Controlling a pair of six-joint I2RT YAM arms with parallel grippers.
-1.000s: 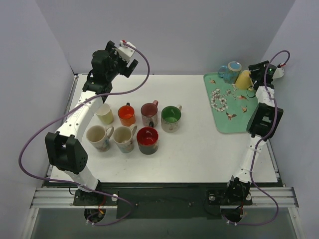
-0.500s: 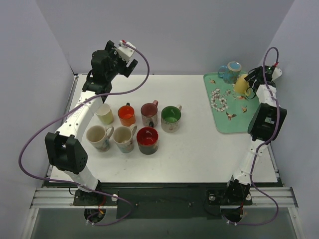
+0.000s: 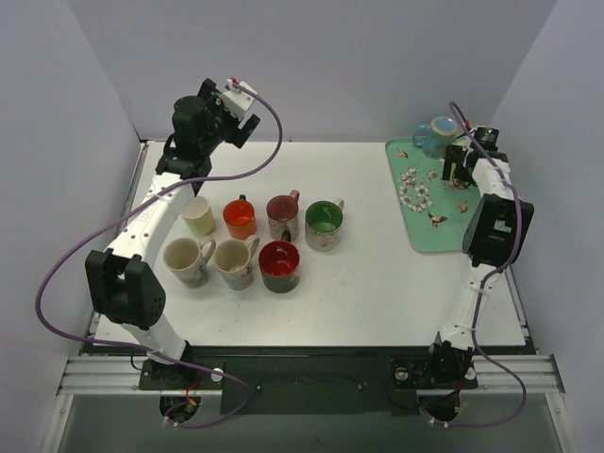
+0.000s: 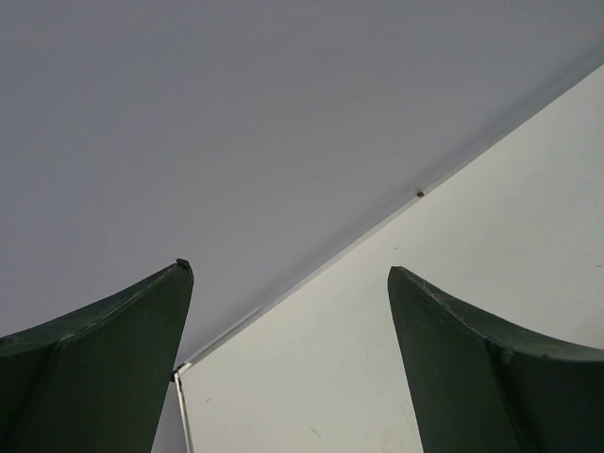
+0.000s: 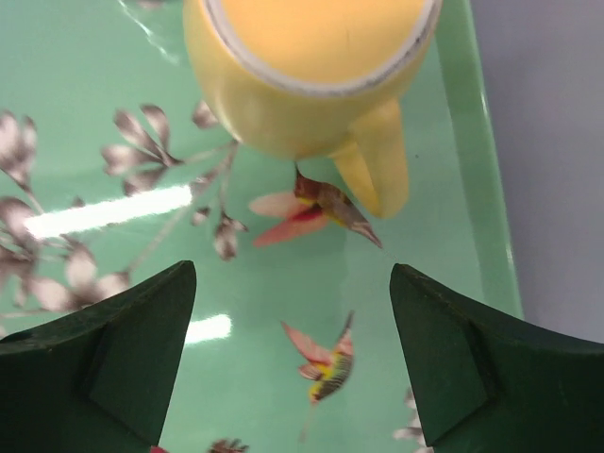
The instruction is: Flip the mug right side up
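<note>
The yellow mug (image 5: 302,80) stands on the green bird-patterned tray (image 5: 104,104), its handle (image 5: 379,165) pointing toward my right finger. A round face with a pale rim is turned toward the camera; I cannot tell whether that is its mouth or its base. My right gripper (image 5: 293,269) hovers just short of the mug, open, with only tray between its fingers. From above, the right wrist (image 3: 462,165) covers the mug at the tray's far right. My left gripper (image 4: 288,267) is open and empty, raised at the table's back left corner.
A blue mug (image 3: 436,132) sits at the far end of the tray (image 3: 442,231). Several upright mugs (image 3: 280,264) cluster on the left half of the white table. The left arm (image 3: 200,123) hangs above the back left. The wall lies close behind the tray.
The right gripper held the yellow mug tilted over the tray's far right corner. Its jaws have since widened, the mug stands free on the tray, and the wrist has shifted left.
</note>
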